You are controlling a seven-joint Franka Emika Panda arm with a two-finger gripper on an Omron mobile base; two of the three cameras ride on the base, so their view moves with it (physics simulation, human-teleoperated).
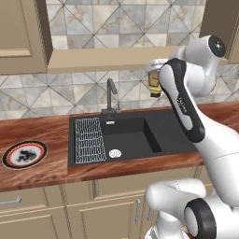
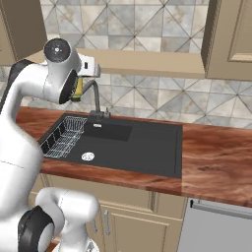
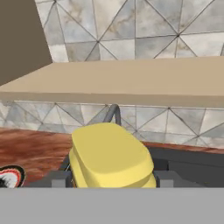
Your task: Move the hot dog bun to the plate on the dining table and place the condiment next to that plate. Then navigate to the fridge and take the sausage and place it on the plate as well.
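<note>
My gripper (image 3: 111, 180) is shut on the condiment (image 3: 109, 157), a yellow bottle seen from its cap end. The dark fingers (image 3: 59, 179) press on its two sides. From the base the condiment (image 1: 154, 85) hangs high over the back of the sink, just under the wall shelf, with the gripper (image 1: 156, 70) above it. From the other side the condiment (image 2: 78, 91) shows beside the arm's dark joint, near the faucet. A round plate (image 1: 24, 154) with a dark pattern and red rim lies on the wooden counter left of the sink; the plate (image 3: 9, 175) peeks in low. The hot dog bun, sausage and fridge are out of view.
A black sink (image 1: 130, 137) is set in the wooden counter (image 2: 216, 157), with a wire rack (image 1: 89, 139) in its left basin and a faucet (image 1: 111, 95) behind. A beige shelf (image 3: 131, 81) runs along the tiled wall. Wall cabinets (image 2: 231, 34) hang at both sides.
</note>
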